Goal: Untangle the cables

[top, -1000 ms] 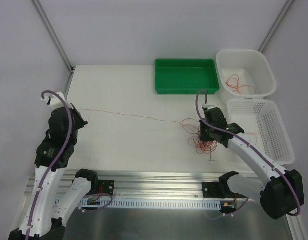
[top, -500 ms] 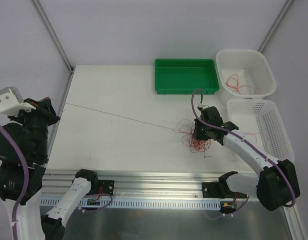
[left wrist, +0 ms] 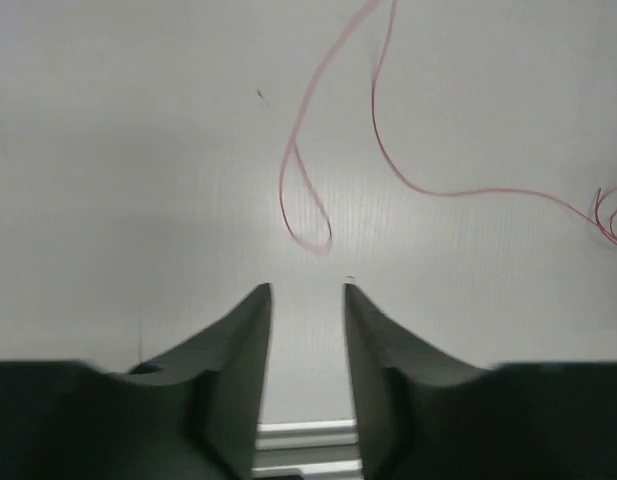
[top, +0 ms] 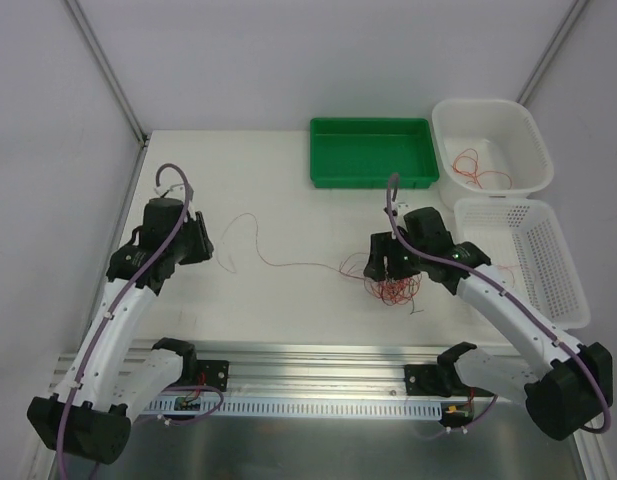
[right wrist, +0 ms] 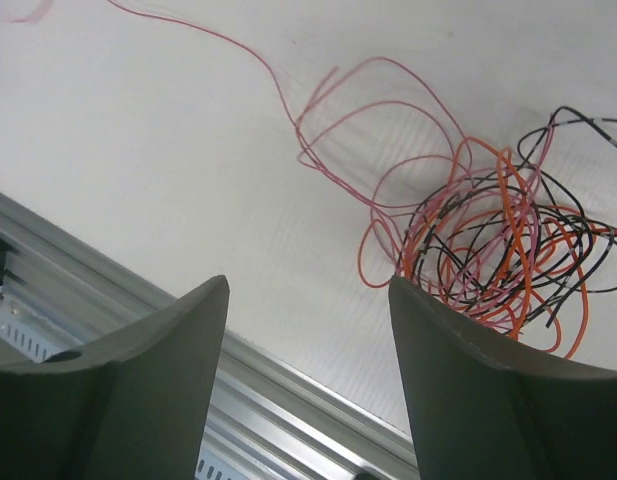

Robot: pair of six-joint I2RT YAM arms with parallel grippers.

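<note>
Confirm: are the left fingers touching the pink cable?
Apart. The left wrist view shows bare table between the left fingers and the pink cable's nearest loop.

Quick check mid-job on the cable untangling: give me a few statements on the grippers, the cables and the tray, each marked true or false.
1. The left gripper grips the pink cable. False: its jaws stand apart and empty; the cable lies loose on the table ahead of it.
2. The right gripper is open. True.
3. The green tray holds cables. False: it is bare; red cables lie in the white tub.
4. The tangle mixes orange, pink and black cables. True.
</note>
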